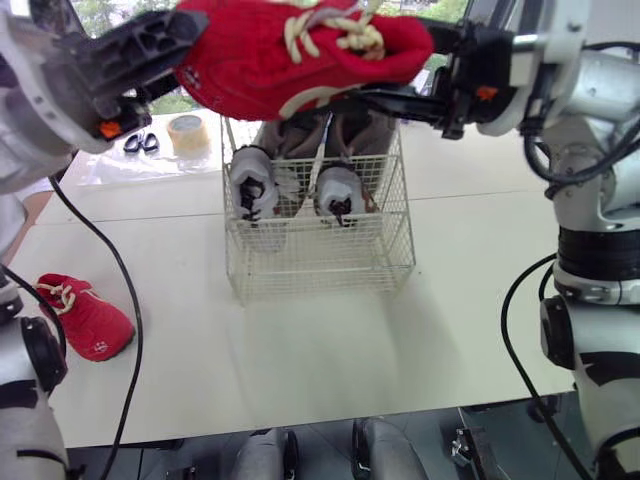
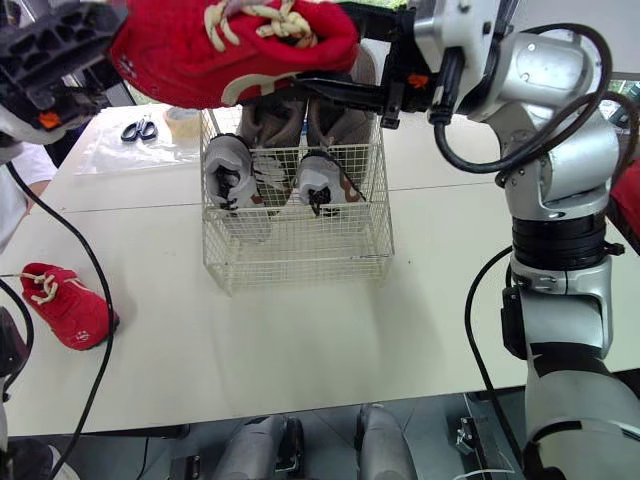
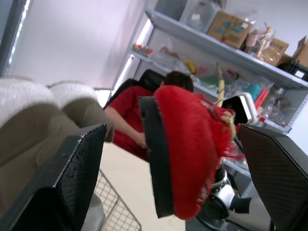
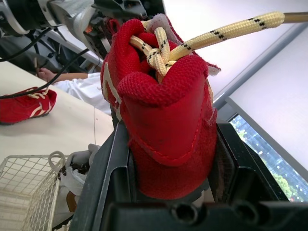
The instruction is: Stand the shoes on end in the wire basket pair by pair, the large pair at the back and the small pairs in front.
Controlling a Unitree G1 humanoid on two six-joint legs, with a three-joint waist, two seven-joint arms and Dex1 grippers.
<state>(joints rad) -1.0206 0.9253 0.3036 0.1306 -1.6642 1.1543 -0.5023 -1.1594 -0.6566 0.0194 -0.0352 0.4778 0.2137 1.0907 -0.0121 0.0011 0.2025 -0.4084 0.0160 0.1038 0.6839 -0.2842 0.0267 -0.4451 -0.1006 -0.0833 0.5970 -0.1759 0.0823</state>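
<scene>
On the white table [image 1: 300, 340] stands the wire basket [image 1: 320, 265]. Above it, your right gripper [image 1: 400, 72] is clamped on the red shoe's [image 1: 270, 60] heel, arm raised level. Your left gripper [image 1: 170, 55] stands wide open about the toe.

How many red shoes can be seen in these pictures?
2. One red shoe is held in the air above the wire basket by the right tool. The other red shoe lies on the table at the robot's left. No red shoe can be seen inside the basket.
</scene>
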